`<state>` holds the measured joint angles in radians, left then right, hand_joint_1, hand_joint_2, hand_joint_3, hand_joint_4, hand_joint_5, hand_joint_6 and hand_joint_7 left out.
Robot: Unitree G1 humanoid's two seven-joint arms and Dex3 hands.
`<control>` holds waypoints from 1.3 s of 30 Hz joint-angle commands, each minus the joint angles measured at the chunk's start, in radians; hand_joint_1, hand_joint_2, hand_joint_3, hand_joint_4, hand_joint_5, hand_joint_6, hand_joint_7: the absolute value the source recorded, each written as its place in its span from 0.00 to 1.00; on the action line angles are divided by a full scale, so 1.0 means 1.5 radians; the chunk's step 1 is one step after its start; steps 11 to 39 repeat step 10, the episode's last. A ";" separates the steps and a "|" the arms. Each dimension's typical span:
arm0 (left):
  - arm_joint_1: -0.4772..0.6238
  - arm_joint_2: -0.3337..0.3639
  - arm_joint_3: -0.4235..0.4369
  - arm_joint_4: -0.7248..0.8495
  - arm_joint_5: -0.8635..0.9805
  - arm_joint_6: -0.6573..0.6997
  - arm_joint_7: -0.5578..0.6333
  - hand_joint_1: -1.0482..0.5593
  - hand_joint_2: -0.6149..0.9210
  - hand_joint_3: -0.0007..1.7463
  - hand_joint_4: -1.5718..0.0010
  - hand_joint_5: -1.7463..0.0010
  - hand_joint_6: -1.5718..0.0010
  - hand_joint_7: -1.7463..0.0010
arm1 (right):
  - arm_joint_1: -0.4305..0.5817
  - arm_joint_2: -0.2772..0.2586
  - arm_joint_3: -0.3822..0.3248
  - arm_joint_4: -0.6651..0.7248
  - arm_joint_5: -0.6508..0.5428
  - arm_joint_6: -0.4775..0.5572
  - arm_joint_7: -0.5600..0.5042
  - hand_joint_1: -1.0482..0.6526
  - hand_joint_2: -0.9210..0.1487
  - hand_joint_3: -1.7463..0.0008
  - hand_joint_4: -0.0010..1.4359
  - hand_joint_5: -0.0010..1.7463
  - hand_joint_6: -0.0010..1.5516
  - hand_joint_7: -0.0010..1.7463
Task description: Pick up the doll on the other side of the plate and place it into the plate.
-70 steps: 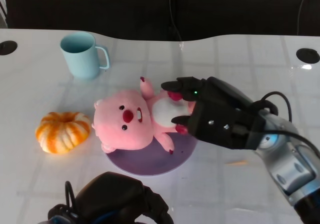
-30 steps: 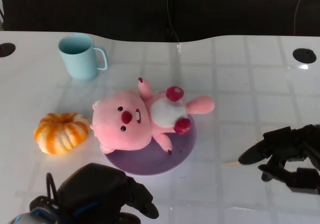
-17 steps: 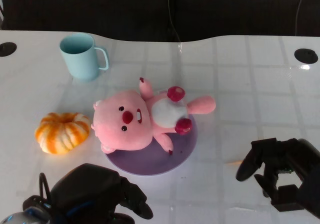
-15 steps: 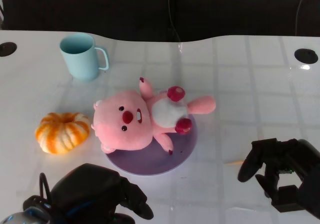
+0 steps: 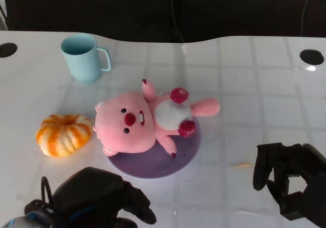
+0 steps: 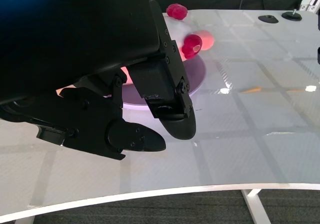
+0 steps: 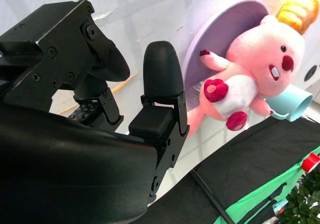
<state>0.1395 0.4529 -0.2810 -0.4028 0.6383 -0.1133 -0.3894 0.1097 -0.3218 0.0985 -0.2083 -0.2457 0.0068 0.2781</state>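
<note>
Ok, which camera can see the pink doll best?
The head view: the whole doll shows, lying face up on the purple plate. The right wrist view shows it whole too, but turned, with the right hand up close. The left wrist view shows only bits past the left hand.

The pink plush doll (image 5: 140, 121) with red paws and white belly lies on its back across the round purple plate (image 5: 153, 163), head overhanging the rim.

Both the left hand (image 5: 102, 200) and right hand (image 5: 288, 179) hang empty, fingers apart.
</note>
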 commanded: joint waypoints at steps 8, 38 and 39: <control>0.002 0.006 0.002 0.009 0.005 -0.007 0.014 0.52 1.00 0.11 0.49 0.28 0.28 1.00 | -0.005 -0.014 0.000 -0.002 -0.017 -0.016 -0.004 0.65 0.52 0.22 0.59 1.00 0.50 0.88; 0.001 0.005 0.002 0.011 0.002 -0.006 0.013 0.52 1.00 0.11 0.50 0.28 0.28 0.99 | -0.005 -0.012 -0.002 -0.004 -0.016 -0.008 -0.002 0.64 0.52 0.22 0.59 1.00 0.50 0.88; 0.001 0.005 0.002 0.011 0.002 -0.006 0.013 0.52 1.00 0.11 0.50 0.28 0.28 0.99 | -0.005 -0.012 -0.002 -0.004 -0.016 -0.008 -0.002 0.64 0.52 0.22 0.59 1.00 0.50 0.88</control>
